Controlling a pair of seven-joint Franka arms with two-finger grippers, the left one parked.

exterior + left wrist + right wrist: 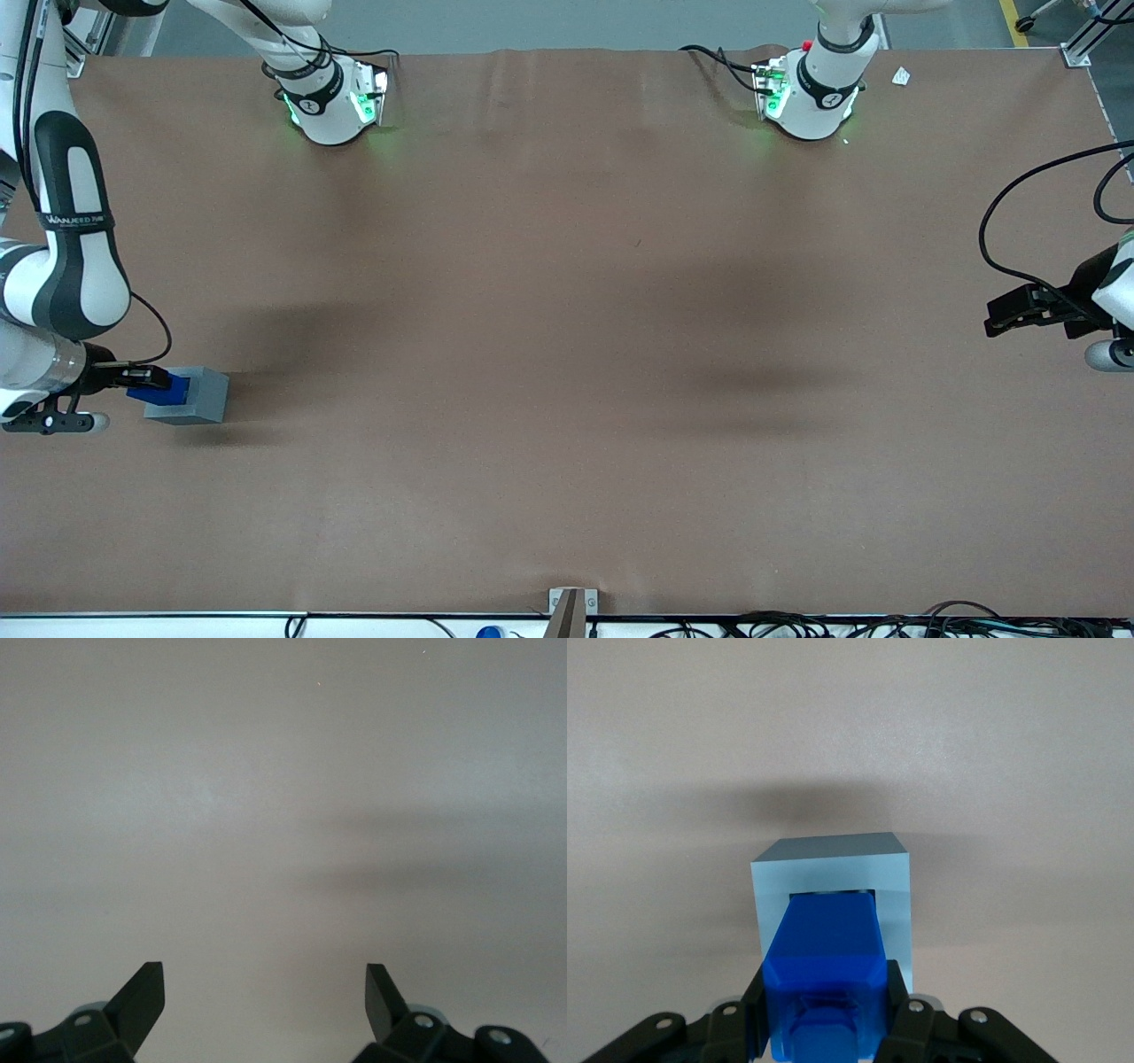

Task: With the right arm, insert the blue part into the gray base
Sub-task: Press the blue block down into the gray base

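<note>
Down at the working arm's end of the brown worktop point(567, 354), the right arm point(66, 257) is bent low with its pincer point(146, 381) right over the gray base point(199, 399). The pincer is clamped on the blue part point(159, 390), one black finger point(755, 1005) pressed against each side of it. From the wrist camera, the blue part point(826, 970) stands with its smaller square stub facing the camera and its lower end reaching into the square recess in the gray base point(833, 870). The recess rim shows as a dark line around the blue block's end, so the part is lined up with the opening and at least at its mouth; how deep it sits cannot be told. The base rests flat on the worktop, casting a soft shadow beside it. The pincer point(824, 1019) is centred on the block.
</note>
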